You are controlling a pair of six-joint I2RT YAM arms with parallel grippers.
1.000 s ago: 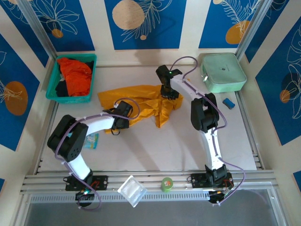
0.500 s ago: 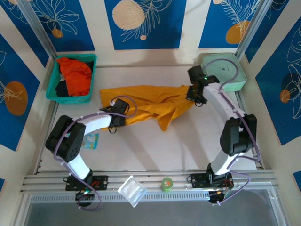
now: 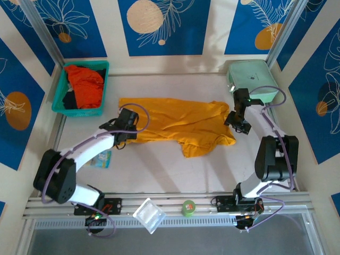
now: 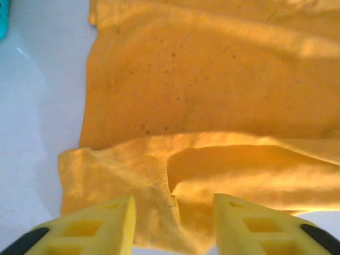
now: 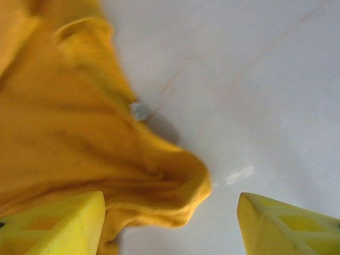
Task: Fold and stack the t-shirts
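Both my arms are out on the table [image 3: 159, 172] right now. The mustard-yellow t-shirt [image 3: 175, 119] lies spread across the middle of it, mostly flat, with some wrinkles and a flap hanging down toward 5 o'clock.

My left gripper [image 4: 172, 204] sits at the shirt's 9 o'clock edge. On the left wrist cam its yellow fingers [image 4: 101, 226] are apart, with a folded-over bit of the hem lying between them, and I'm not pinching anything. The cloth stretches off toward 12 o'clock in that view, with bare table at 9 o'clock.

My right gripper [image 5: 170, 196] is over at the shirt's 3 o'clock edge. The jaws are spread wide, with a curled lip of yellow cloth between them nearer the left finger. There's nothing clamped there either. A little white tag [image 5: 139, 110] pokes out of the fabric edge, and everything toward 3 o'clock is plain table.

The red-orange t-shirt [image 3: 85, 82] is bunched up in the teal basket [image 3: 78, 111] at the table's 10 o'clock corner, on top of some dark cloth. A mint-green box [image 3: 254, 82] sits at 2 o'clock, just beyond my right arm. Down at 6 o'clock, on the rail, are a clear plastic container [image 3: 148, 215] and a green tape roll [image 3: 188, 207].
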